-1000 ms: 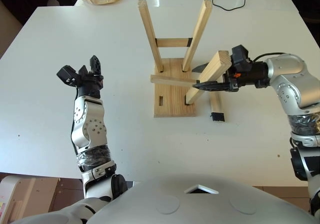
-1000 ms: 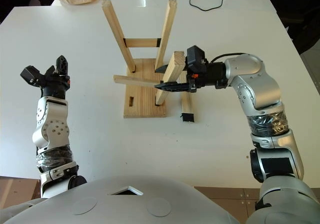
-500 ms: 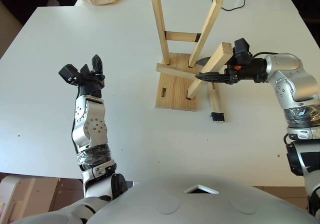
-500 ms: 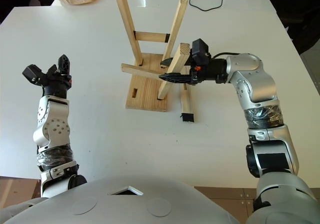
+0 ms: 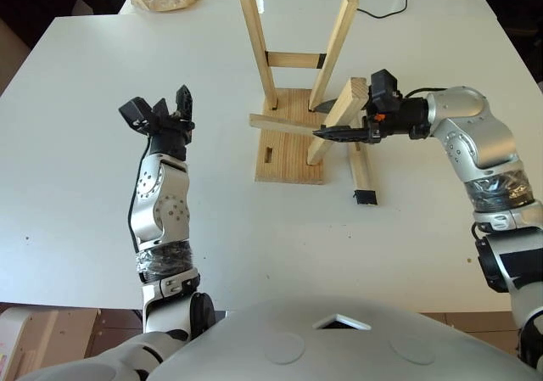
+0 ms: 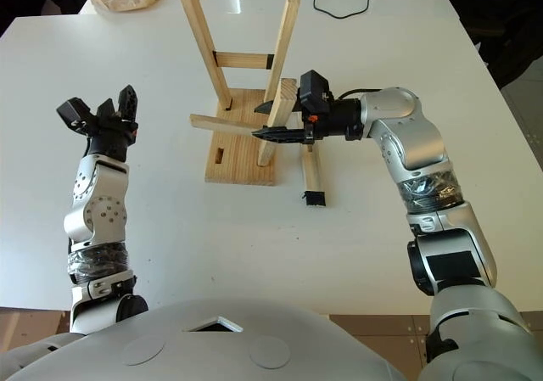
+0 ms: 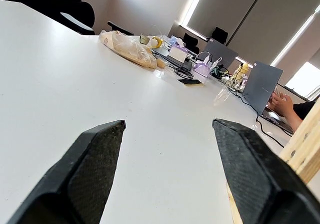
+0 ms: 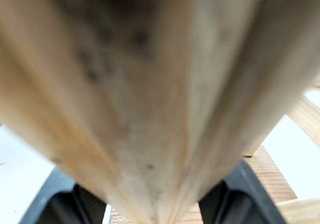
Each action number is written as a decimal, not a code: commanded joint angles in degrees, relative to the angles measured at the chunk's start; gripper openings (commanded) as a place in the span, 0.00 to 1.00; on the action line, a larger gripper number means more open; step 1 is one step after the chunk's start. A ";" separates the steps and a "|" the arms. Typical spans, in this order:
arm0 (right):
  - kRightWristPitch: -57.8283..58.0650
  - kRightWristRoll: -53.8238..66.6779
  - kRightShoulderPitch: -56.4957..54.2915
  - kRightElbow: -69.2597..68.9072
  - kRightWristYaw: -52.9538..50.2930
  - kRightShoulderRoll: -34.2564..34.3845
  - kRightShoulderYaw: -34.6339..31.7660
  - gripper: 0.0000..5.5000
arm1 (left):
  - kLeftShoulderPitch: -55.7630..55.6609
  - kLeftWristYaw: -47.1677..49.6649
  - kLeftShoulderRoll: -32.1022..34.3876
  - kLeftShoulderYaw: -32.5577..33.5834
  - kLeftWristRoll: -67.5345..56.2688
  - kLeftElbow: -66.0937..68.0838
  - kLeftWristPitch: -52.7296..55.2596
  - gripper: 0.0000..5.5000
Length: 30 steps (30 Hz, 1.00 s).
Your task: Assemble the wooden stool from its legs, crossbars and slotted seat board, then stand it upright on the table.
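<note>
The board (image 5: 284, 165) is laid flat on the bench (image 5: 85, 186), with three legs (image 5: 257, 42) stood in it. The tilted leg (image 5: 352, 99) could be jammed at its slot or missed, and the board dragged sideways, since it is braced by nothing. The left hand (image 5: 161, 109) is raised well left of the board, fingers apart, empty. The right hand (image 5: 327, 132) is clamped on the tilted leg, with the arm bent in from the right.
</note>
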 commanded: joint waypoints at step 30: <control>33.85 -22.23 28.83 -30.42 -62.00 18.25 -10.69 0.67 | 4.90 5.89 -3.37 5.97 3.73 1.93 -7.24 0.59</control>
